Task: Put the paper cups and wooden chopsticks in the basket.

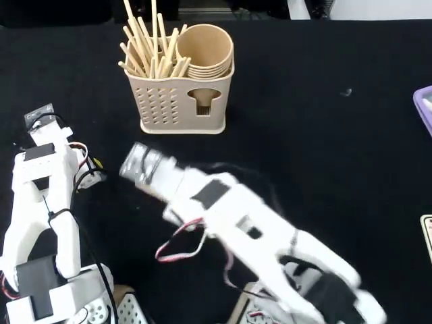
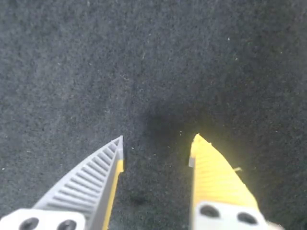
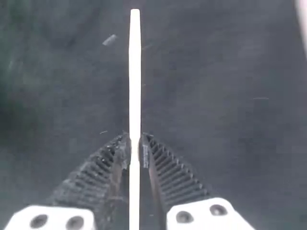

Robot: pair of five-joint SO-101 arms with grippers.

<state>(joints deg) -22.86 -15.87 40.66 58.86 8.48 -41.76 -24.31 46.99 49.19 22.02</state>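
Chopstick [image 3: 135,72] is clamped in right gripper [image 3: 135,140], arm stretched toward basket [image 1: 162,106]; left gripper [image 2: 158,140] is parted, empty; paper cups [image 1: 205,47] and chopsticks [image 1: 150,50] are held inside.

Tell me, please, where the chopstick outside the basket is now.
The chopstick is clamped in the right tool, jutting past its tips; the high view puts that tool in front of the basket.

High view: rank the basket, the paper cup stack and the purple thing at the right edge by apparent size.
1. Basket, largest.
2. Paper cup stack.
3. Purple thing, smallest as seen, but the frame edge cuts it off, so its full size is unsure.
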